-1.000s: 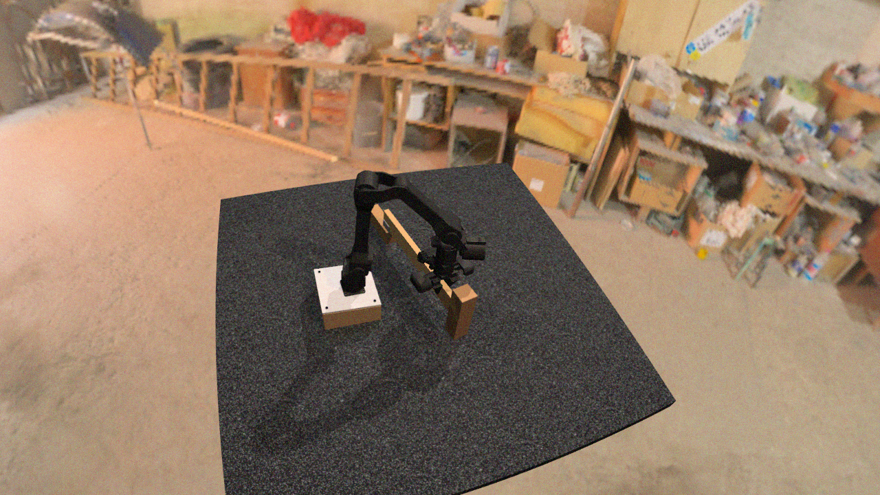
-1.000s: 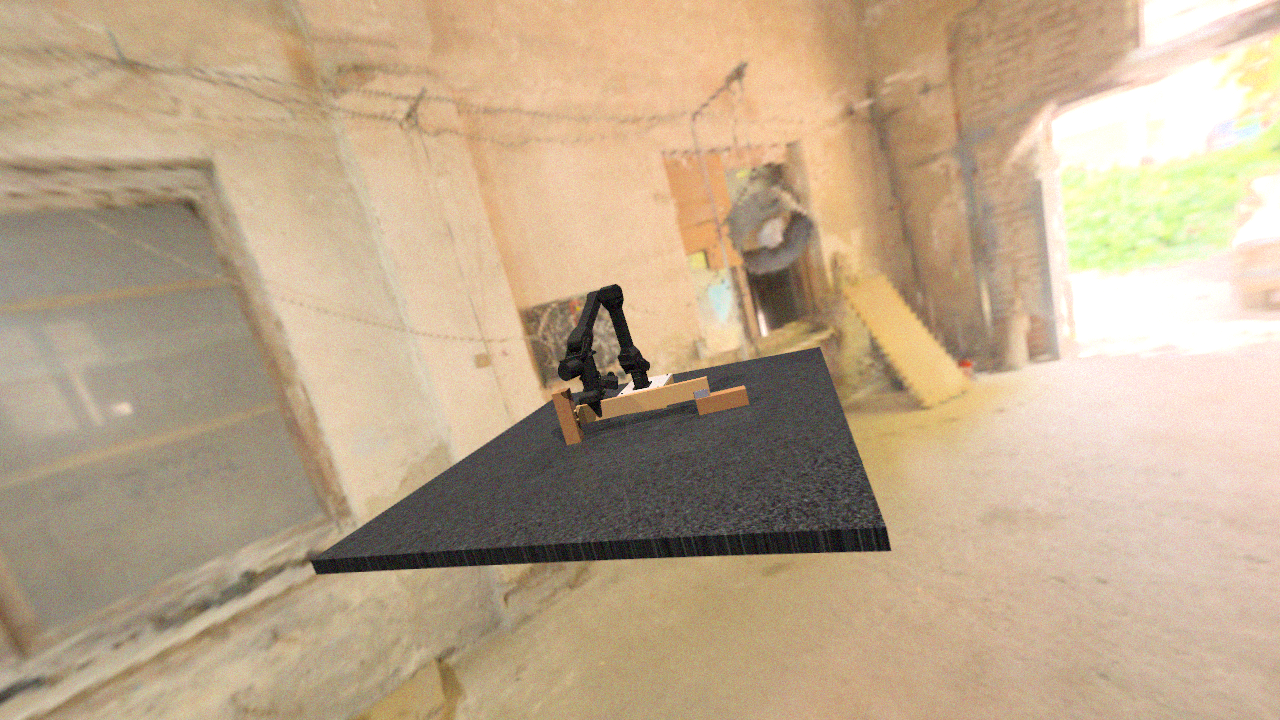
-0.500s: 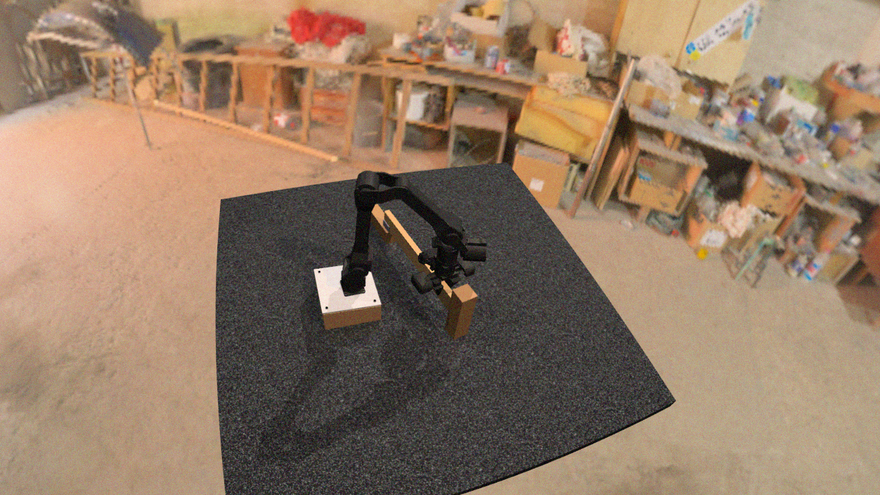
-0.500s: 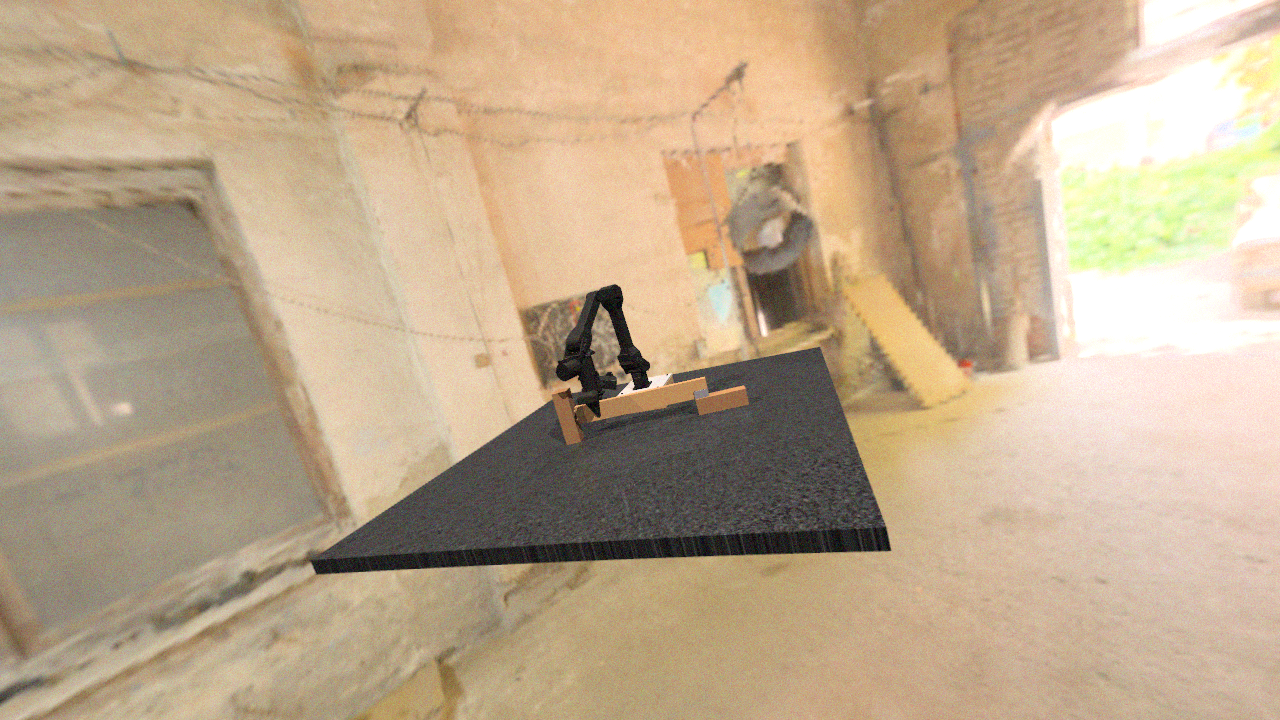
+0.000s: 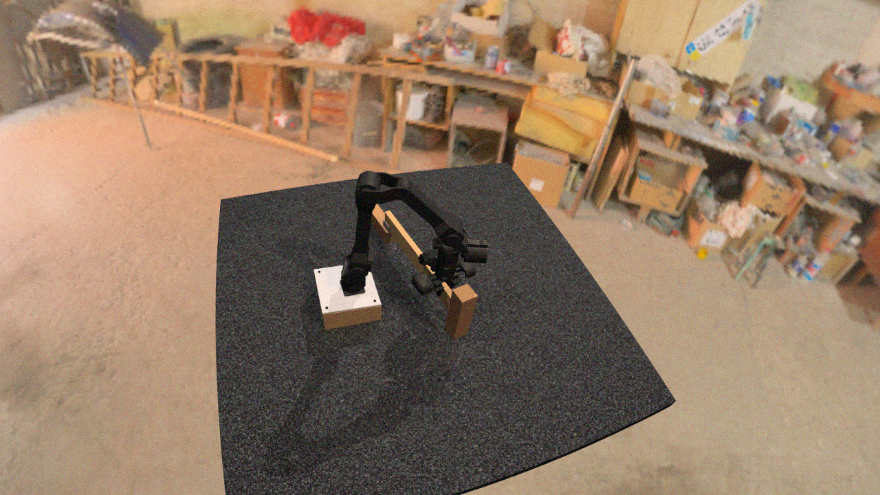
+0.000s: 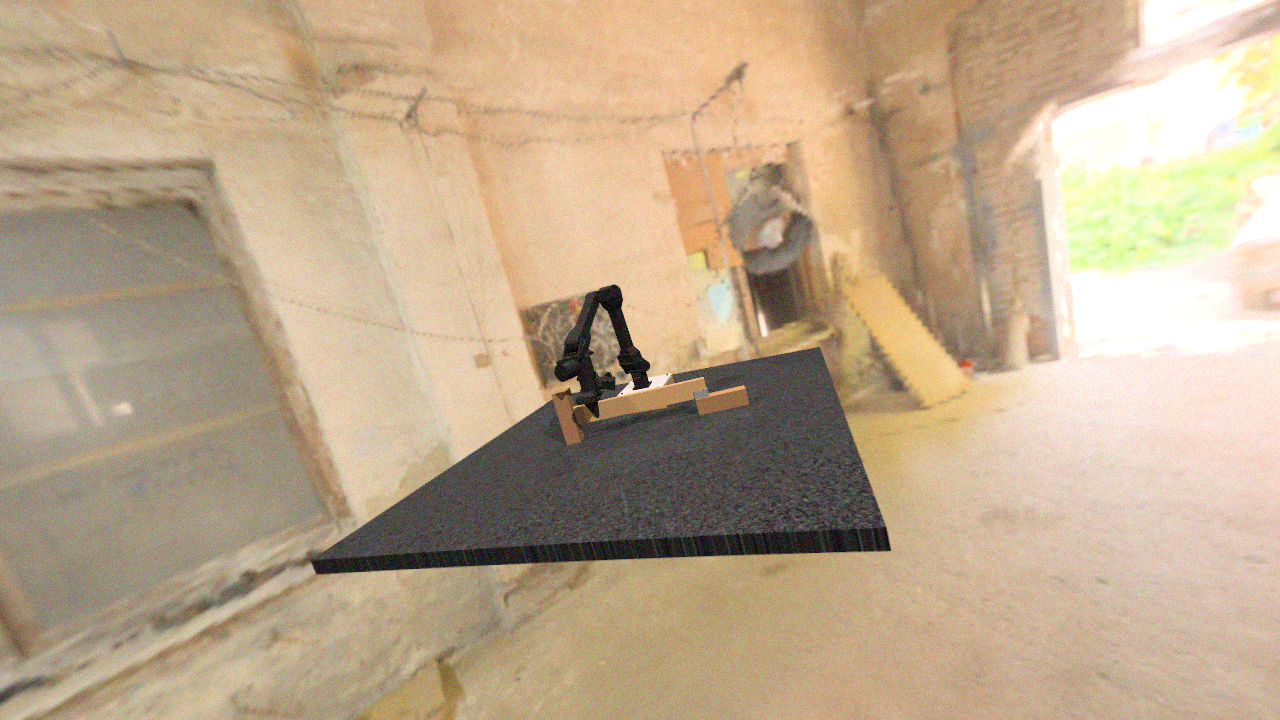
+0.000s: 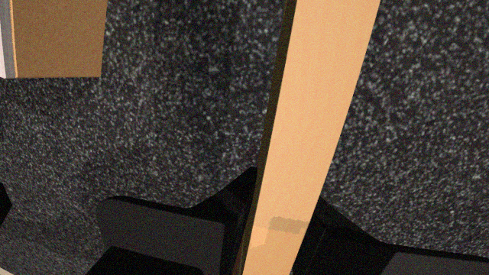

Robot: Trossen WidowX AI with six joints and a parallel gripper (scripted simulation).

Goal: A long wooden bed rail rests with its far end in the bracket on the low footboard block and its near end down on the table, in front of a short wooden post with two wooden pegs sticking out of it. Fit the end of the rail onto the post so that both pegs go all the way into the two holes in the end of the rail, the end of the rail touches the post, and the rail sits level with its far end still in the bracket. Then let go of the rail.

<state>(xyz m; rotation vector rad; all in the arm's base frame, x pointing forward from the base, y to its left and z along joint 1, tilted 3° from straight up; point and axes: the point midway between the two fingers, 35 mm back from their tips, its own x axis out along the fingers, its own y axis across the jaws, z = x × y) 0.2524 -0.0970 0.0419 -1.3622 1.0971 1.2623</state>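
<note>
Top view shows the black arm (image 5: 393, 195) arching up from its white-topped base block (image 5: 346, 295) and coming down over the near part of the long wooden rail (image 5: 407, 241). The end effector (image 5: 440, 278) is clamped on the rail, close to the short upright post (image 5: 461, 309) that stands on the dark speckled table (image 5: 492, 381). From here the rail runs away from the post toward the back of the table, passing to the right of the arm's upright link, and its near end looks to be right up against the post; whether the pegs are seated in the holes I can't tell, as the end effector hides the joint.

From the exterior view, the rail (image 6: 646, 397) stretches from the post (image 6: 565, 416) on the left across to the low footboard block (image 6: 721, 399) on the right, with a small grey bracket (image 6: 699, 394) at that far end. The rail appears raised off the table along its length, though it is too small here to judge whether it is truly level. The end effector (image 6: 590, 400) sits just beside the post, over the rail.

Looking through the wrist view, the rail (image 7: 309, 126) runs up the middle of the frame between the dark fingers, above the speckled table (image 7: 160, 126). A corner of the base block (image 7: 57, 38) shows at upper left.
</note>
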